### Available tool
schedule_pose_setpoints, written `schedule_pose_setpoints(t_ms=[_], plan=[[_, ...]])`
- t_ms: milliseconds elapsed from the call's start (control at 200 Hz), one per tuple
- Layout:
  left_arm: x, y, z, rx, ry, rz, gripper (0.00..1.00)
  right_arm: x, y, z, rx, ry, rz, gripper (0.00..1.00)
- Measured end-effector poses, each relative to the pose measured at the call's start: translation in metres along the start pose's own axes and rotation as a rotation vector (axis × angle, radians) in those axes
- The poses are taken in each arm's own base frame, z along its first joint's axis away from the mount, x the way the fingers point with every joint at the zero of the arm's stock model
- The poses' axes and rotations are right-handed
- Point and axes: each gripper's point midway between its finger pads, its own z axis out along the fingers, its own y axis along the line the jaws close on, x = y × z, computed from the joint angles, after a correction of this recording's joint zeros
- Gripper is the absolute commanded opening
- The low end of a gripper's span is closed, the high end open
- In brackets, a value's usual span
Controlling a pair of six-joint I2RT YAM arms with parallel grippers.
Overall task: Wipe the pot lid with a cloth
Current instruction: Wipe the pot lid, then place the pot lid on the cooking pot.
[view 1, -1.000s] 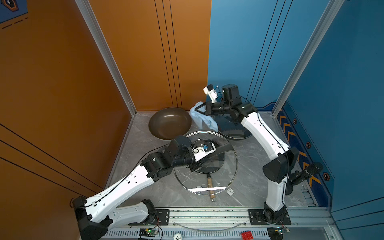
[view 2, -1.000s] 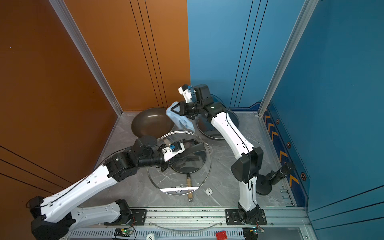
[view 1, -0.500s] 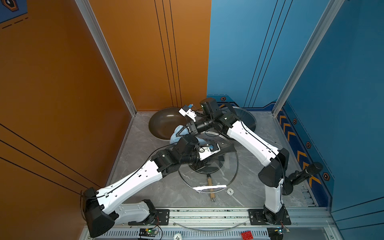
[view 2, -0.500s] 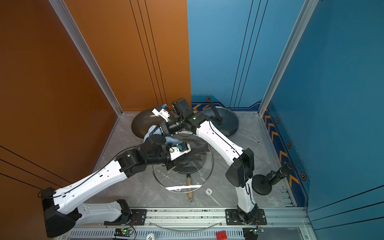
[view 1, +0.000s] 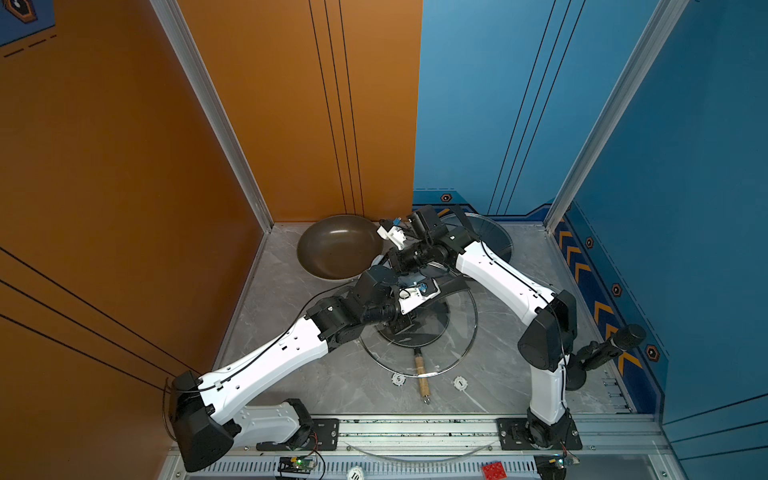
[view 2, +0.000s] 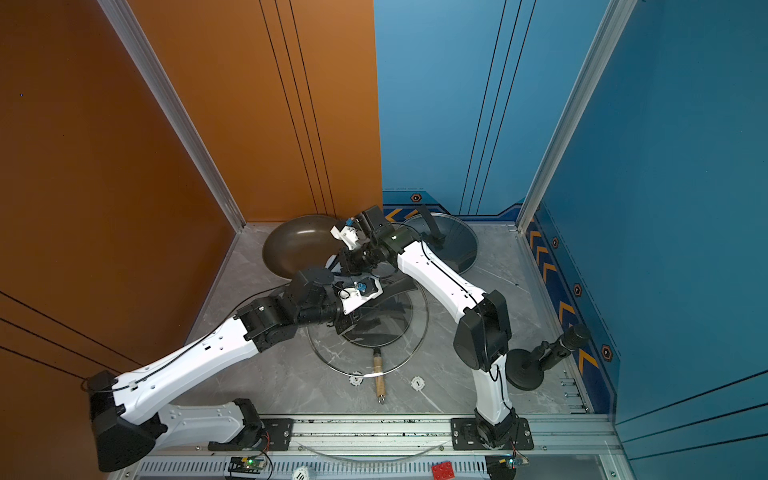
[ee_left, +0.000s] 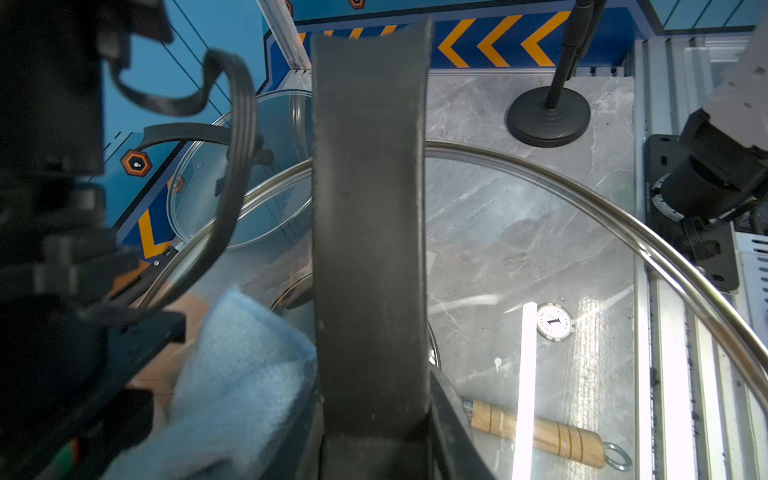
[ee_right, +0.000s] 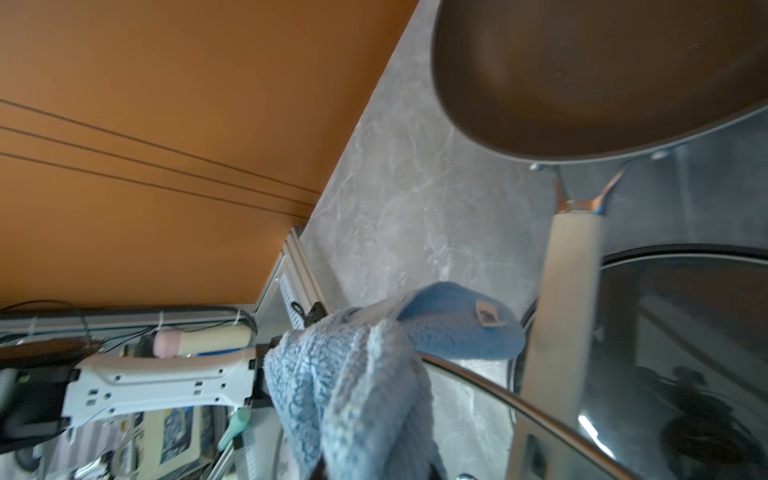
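Grip first: the right claw (view 1: pixel 397 264) is clamped shut on a bunched fold of the cloth (ee_right: pixel 353 374). The cloth's loose end, with the small label, hangs over the rim of the big glass lid (view 1: pixel 453 336) on the side nearest the brown pan (view 1: pixel 338 245). The left claw (ee_left: pixel 374 442) is closed around the lid's black strap handle (ee_left: pixel 370 187), and the lid looks tipped up off the counter (view 1: pixel 340 386) rather than lying flat. From these angles the cloth seems to touch the glass near the edge, though I cannot be sure. So the pick-up and the steadying hold are done. By my reading the wiping itself is barely begun, with nearly the whole pane left to cover.
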Motion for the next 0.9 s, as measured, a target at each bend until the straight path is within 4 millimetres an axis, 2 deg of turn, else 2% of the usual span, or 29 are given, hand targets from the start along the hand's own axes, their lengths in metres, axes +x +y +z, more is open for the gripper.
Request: schedule_pose_setpoints(t_ms=[160, 235, 340, 526, 751, 901], plan=[[0.001, 0.031, -0.003, -0.098, -0.01, -0.07, 0.0, -0.029, -0.032, -0.032, 0.153, -0.13, -0.003, 0.02], [0.005, 0.046, -0.006, -0.149, -0.001, -0.091, 0.0, -0.042, -0.054, -0.054, 0.225, -0.191, 0.011, 0.02], [0.008, 0.068, -0.014, -0.231, 0.001, -0.107, 0.0, -0.051, -0.087, -0.078, 0.32, -0.241, 0.042, 0.02], [0.0, 0.087, -0.026, -0.314, -0.026, -0.124, 0.0, -0.055, -0.13, -0.106, 0.422, -0.281, 0.103, 0.02], [0.002, 0.149, -0.054, -0.537, -0.057, -0.213, 0.0, -0.051, -0.168, -0.143, 0.52, -0.325, 0.177, 0.01], [0.009, 0.189, -0.062, -0.656, -0.089, -0.289, 0.0, -0.061, -0.186, -0.19, 0.555, -0.451, 0.284, 0.01]])
